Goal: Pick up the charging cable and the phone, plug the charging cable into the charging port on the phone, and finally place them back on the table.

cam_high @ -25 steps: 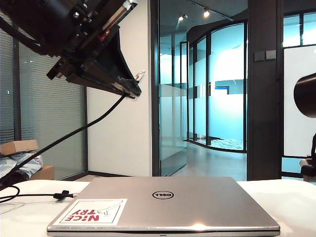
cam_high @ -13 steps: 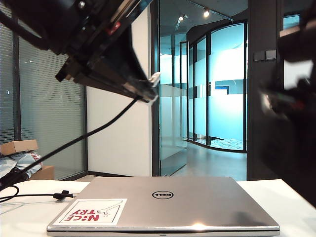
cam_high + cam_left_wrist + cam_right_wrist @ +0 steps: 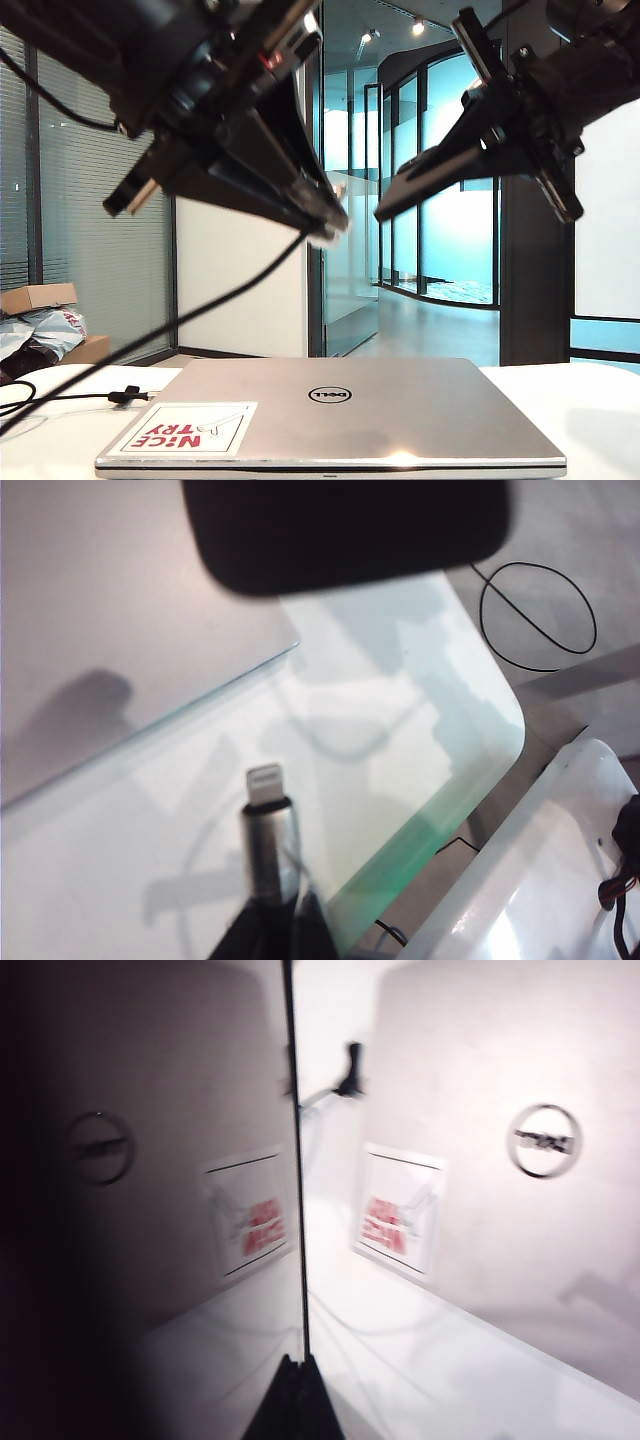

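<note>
Left gripper (image 3: 325,215) up in the air at about 10 o'clock of the exterior view, jaws pinched closed on the charging cable (image 3: 200,310) just behind its plug. In the left wrist view the silver-white plug (image 3: 265,785) sticks straight out from the fingertips (image 3: 275,930), free of any port, with a dark rounded blur, the phone (image 3: 345,525) I think, straight ahead of it and well apart. From that grip the black cord sags down toward 7 o'clock to the table (image 3: 590,410), where the small black tie (image 3: 124,396) sits just off the laptop's (image 3: 400,410) left edge. Right gripper (image 3: 400,200) high at about 2 o'clock, clamped closed on the phone (image 3: 470,150), which it holds edge-on and tilted, low end pointing toward 8 o'clock at the left gripper. Plug tip and phone's low end are near each other mid-air, gap between them, not touching. Right wrist view: phone (image 3: 150,1210) fills one side as a dark glossy slab gripped at its edge by the fingertips (image 3: 292,1400), mirroring the laptop lid (image 3: 500,1210) and its red-and-white sticker (image 3: 398,1222) below; blurred. Laptop closed, lying flat at 6 o'clock on the white table, under both grippers.
</note>
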Robot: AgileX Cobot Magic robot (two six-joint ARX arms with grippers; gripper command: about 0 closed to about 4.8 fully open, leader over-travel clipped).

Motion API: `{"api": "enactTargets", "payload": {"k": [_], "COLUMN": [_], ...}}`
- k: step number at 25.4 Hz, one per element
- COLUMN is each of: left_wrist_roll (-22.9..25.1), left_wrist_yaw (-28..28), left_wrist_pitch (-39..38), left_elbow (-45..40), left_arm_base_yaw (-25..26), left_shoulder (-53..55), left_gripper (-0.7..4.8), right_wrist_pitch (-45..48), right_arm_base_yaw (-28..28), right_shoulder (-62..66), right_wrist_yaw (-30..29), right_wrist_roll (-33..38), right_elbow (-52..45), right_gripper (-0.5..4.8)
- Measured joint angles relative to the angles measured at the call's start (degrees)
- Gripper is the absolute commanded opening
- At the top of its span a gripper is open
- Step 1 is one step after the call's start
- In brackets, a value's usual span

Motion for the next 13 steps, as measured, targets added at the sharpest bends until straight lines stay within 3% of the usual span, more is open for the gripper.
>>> {"api": "enactTargets", "payload": {"k": [3, 8, 13], "left_wrist_roll": [-1.0, -6.8, -7.3], "left_wrist_yaw": [0.0, 0.0, 0.0], "left_wrist_pitch": [0.1, 3.1, 3.3], "left_elbow": [0.0, 0.0, 0.0], "left_arm_base_yaw": [-0.3, -0.9, -1.0], "left_shoulder": [1.2, 1.2, 1.2], "left_gripper": [-0.07, -0.07, -0.07], "right_wrist_pitch": [3.9, 17.2, 23.1], "right_arm_base_yaw": [0.0, 0.9, 2.6], "right_shoulder": [0.0, 0.1, 0.1], "right_wrist_yaw": [-1.2, -2.9, -3.9], "right_wrist_roll": [4.2, 14.3, 15.6], "right_elbow": [0.0, -5.8, -7.5], "right_gripper": [-0.05, -0.05, -0.05]}}
